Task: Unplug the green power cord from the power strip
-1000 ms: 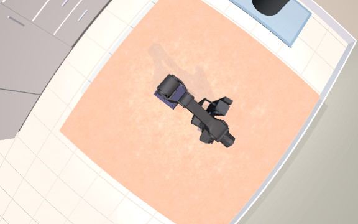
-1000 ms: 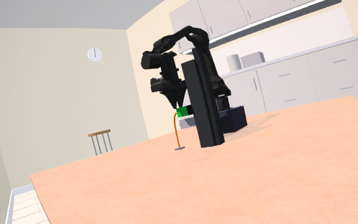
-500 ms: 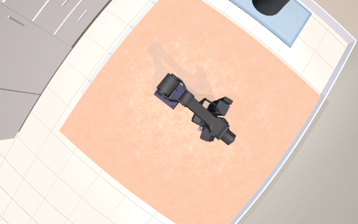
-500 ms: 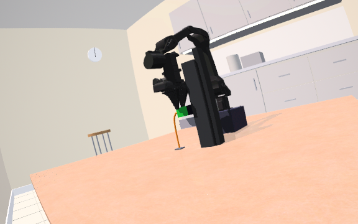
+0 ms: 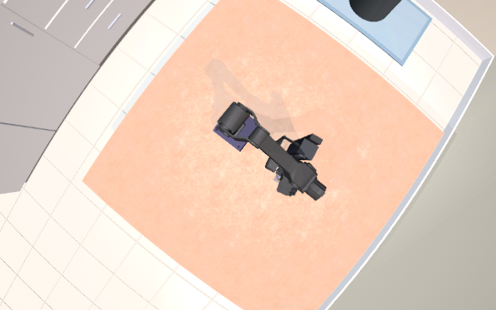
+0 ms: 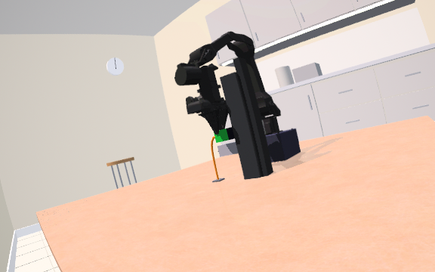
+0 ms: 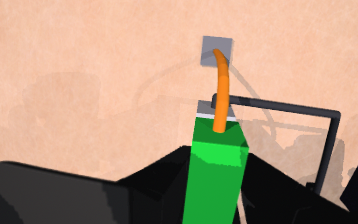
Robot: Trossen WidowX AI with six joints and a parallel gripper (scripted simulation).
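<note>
The green plug (image 6: 222, 135) (image 7: 212, 190) sits beside the tall dark upright block (image 6: 245, 128) (image 5: 310, 151), which appears to be the power strip. A black part joins them in the exterior view, with no gap visible. An orange cord (image 6: 213, 159) (image 7: 223, 82) bends from the plug's outer end down to a small grey plate (image 6: 218, 180) (image 7: 209, 44) on the table. My gripper (image 6: 219, 131) (image 7: 215, 158) points down and is shut on the green plug, one finger against each side. The arm hides the plug in the top view.
A thin black bar frame (image 7: 280, 104) stands close to the plug on the right of the wrist view. The arm's dark blue base (image 6: 285, 145) (image 5: 235, 139) stands behind the upright block. The table (image 5: 166, 164) (image 6: 202, 227) lies below.
</note>
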